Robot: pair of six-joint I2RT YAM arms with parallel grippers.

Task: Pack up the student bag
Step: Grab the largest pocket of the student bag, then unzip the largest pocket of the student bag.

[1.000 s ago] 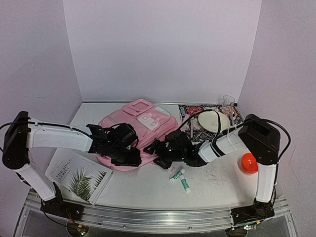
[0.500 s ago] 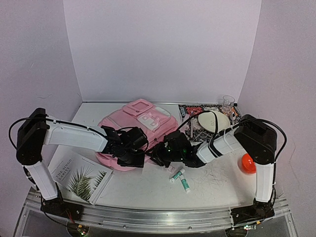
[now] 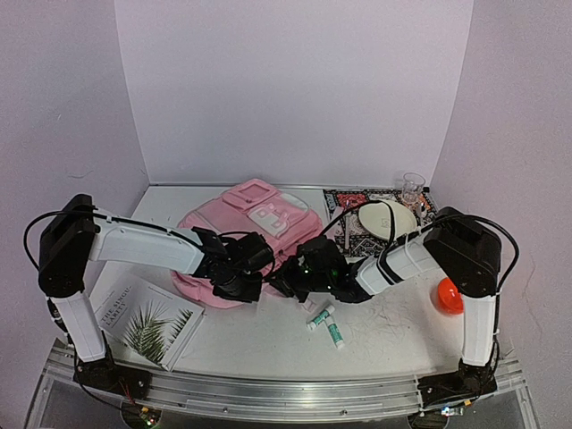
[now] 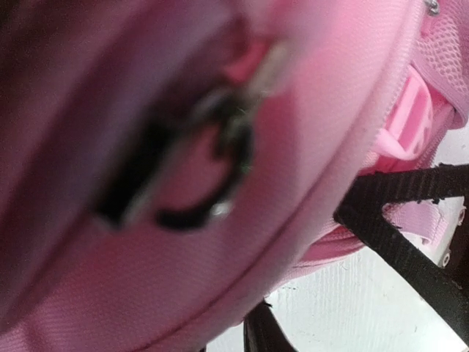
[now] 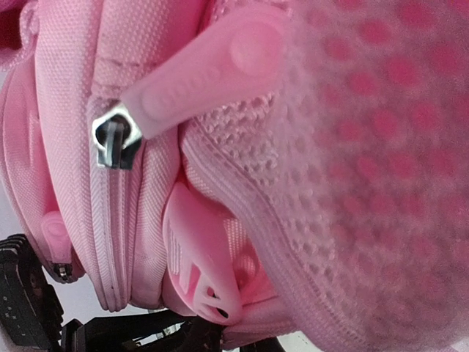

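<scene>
The student bag [image 3: 259,216], soft and pink, lies flat in the middle of the table. My left gripper [image 3: 243,284] and right gripper [image 3: 284,279] meet at its near edge, a few centimetres apart. In the left wrist view, blurred pink fabric of the bag [image 4: 183,279] fills the frame and hides the fingers; a black gripper part shows at the right. In the right wrist view, pink mesh of the bag [image 5: 366,147] lies over the jaws, beside a pink zipper pull [image 5: 201,70] and a pink buckle [image 5: 201,257]. Both grippers look shut on the bag's fabric.
A book with a leaf cover [image 3: 143,317] lies near left. Two small tubes [image 3: 326,323] lie just in front of the right gripper. A red ball [image 3: 450,295] sits at the right. A plate [image 3: 386,217] on a patterned mat [image 3: 353,223] and a glass [image 3: 412,188] stand at the back right.
The left gripper has moved toward the right one along the bag's near edge and both have closed there. The left arm reached further right; the bag has hardly shifted.
</scene>
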